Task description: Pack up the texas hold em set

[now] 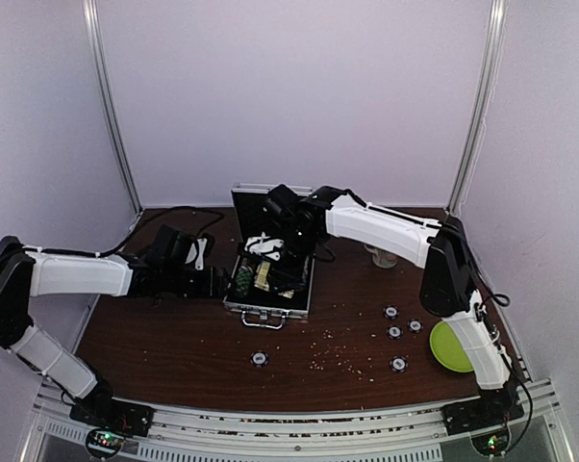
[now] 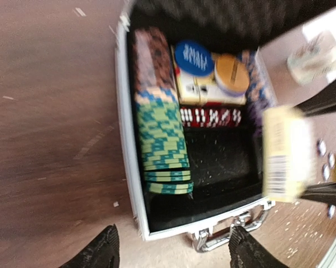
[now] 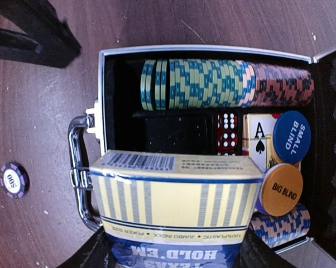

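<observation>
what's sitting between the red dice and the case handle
Just a bare black compartment between the red dice and the handle, clearest in the left wrist view.

In the case (image 1: 267, 310), the near middle slot (image 3: 179, 134) lies bare. The deck (image 3: 176, 192) hangs over its right side, and the lid (image 1: 254, 207) walls the far edge.

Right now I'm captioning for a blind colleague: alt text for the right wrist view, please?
The right gripper holds a striped Texas Hold'em card box over an open silver case. Inside lie a row of green and red chips, red dice, a blue Small Blind disc and an orange Big Blind disc; one loose chip sits outside.
</observation>
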`<state>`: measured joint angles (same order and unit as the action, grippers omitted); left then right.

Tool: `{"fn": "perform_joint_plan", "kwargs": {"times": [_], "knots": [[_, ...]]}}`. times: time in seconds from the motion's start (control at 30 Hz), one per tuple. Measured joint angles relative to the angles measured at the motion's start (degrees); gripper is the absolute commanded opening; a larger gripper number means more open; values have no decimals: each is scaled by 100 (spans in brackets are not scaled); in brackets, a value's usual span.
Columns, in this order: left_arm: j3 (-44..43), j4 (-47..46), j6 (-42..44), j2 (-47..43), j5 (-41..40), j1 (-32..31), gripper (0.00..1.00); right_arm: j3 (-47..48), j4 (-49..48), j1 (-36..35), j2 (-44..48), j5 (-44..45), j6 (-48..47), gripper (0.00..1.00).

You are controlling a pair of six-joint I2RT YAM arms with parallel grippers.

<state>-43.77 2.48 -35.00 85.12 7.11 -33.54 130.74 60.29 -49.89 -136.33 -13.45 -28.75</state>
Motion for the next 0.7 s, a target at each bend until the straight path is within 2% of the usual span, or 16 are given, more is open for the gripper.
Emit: {"fn": "perform_joint_plan", "kwargs": {"times": [0.07,0.2,0.43,0.53,0.7], "knots": [[201,50,-140,-531,-245,0,69,50,-149,-42,-87,48,-2,57],[501,105,-321,-1054,-498,0,69,168,-350,-111,-328,236,-66,58],[811,232,-522,-1419,-708,0,69,278,-566,-127,-741,638,-155,62],[901,229,-570,-1508,-745,0,69,291,-612,-127,-802,636,-205,68],[929,225,-592,-1495,-776,0,69,306,-560,-129,-802,393,-319,83]]}}
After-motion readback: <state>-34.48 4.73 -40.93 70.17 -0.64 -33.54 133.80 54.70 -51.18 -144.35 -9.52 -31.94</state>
